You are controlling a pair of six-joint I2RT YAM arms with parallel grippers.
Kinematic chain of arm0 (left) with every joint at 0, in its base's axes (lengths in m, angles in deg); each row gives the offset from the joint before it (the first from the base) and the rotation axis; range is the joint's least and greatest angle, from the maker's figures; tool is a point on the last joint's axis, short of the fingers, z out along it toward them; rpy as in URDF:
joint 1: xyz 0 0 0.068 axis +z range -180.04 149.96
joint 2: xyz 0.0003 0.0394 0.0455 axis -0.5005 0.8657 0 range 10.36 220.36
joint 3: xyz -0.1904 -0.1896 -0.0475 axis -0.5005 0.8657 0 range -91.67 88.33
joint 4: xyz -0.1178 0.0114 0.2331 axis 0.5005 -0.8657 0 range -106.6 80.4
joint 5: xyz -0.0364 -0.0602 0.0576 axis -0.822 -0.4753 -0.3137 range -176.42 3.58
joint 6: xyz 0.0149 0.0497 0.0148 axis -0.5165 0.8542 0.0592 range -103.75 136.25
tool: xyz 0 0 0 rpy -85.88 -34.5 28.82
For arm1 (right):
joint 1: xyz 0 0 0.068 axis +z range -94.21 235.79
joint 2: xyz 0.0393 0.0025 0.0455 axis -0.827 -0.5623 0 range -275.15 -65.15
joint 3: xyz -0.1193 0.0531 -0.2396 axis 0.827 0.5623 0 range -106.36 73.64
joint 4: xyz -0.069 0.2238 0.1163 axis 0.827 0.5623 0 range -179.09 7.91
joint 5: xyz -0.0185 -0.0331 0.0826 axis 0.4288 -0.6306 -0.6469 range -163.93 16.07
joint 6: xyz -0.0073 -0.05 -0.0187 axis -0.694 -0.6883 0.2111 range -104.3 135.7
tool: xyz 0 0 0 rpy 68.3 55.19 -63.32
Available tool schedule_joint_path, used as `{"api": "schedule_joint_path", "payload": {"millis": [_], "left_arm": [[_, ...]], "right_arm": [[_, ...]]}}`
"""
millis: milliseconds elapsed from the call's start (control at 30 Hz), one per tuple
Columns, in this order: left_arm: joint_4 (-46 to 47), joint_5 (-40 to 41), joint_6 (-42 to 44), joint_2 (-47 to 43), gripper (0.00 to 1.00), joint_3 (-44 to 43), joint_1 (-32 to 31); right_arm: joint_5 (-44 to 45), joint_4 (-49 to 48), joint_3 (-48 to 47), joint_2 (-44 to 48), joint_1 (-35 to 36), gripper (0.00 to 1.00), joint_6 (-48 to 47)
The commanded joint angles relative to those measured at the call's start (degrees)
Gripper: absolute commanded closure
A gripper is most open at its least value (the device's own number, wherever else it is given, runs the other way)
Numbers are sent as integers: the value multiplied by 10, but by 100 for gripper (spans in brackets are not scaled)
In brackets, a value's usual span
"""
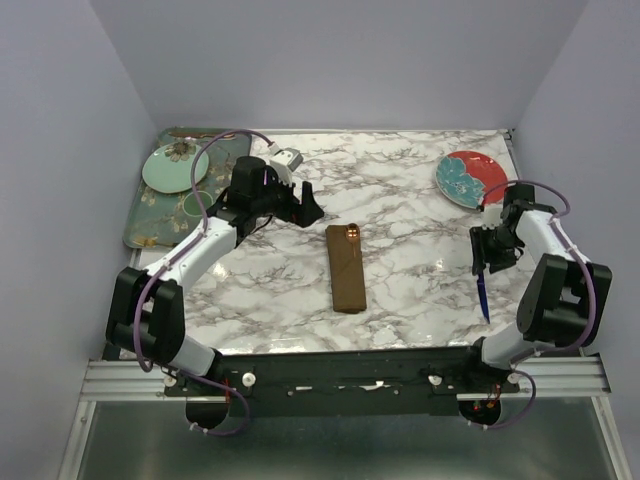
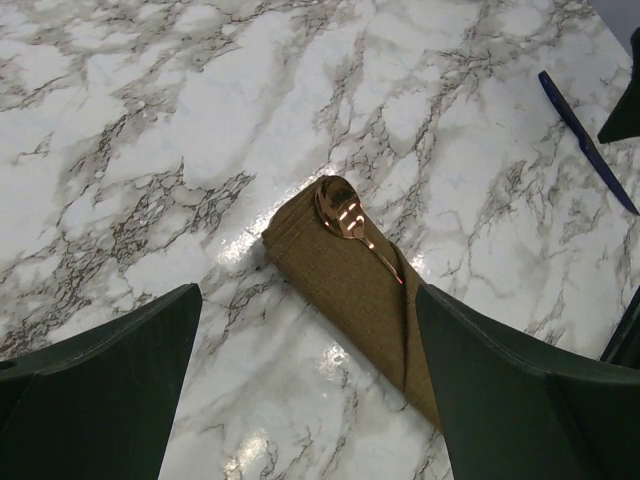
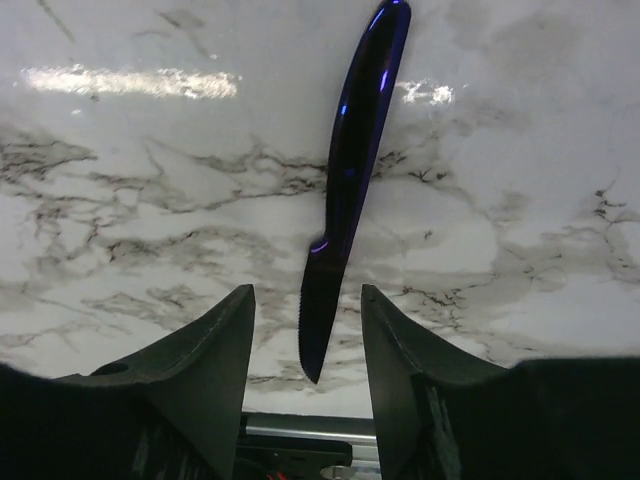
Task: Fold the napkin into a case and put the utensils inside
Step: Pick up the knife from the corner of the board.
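- The tray (image 1: 135,225), carrying a pale green plate (image 1: 172,168), sits at the far left of the desk (image 1: 420,290), out of the work.
- The left gripper (image 1: 300,207) hovers near the far end of the case (image 1: 347,268), to its left. Its jaws are spread wide and hold nothing.
- The case lies mid-desk as a narrow folded strip. The copper spoon (image 2: 345,212) is already tucked in, with its bowl showing at the far end.
- The cloth is soft and light (a nudge would likely skew or unfold it), so it probably wants pinning near the open end while anything slides in.
- A red plate (image 1: 470,178) rests at the far right corner.
- The right gripper (image 3: 305,300) is low over the blue knife (image 3: 350,190), near the right edge and well apart from the case. Its jaws straddle the blade, parted with a gap on each side, and are not yet pinching.
- The knife looks light, stiff and glossy, so it is likely to be slippery lying flat. The thicker handle seems a surer hold than the thin serrated blade.
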Motion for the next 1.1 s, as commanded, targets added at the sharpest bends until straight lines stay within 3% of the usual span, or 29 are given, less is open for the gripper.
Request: {"api": "schedule_joint_path", "payload": {"millis": [0, 167, 367, 467, 500, 600, 900, 1067], "left_arm": [[-18, 13, 45, -37, 1, 11, -4], [-22, 6, 63, -51, 1, 20, -6], [-22, 7, 84, -60, 1, 24, -9], [-25, 10, 97, -64, 1, 24, -10], [-25, 11, 99, -63, 1, 23, -11], [-30, 10, 110, -60, 1, 15, -11], [-29, -35, 234, -69, 1, 1, -13], [-33, -71, 367, -59, 1, -15, -51]], "right_arm": [[43, -71, -11, -69, -7, 46, 32], [53, -99, -17, -99, -14, 47, 30], [48, -117, -14, -142, -22, 60, 21], [29, -110, -15, -145, -29, 73, 26], [26, -110, -12, -144, -29, 85, 24], [-4, -98, -15, -142, -29, 99, 23], [-198, -44, -79, -65, -29, 99, 50], [-266, -18, -99, -38, -29, 99, 64]]}}
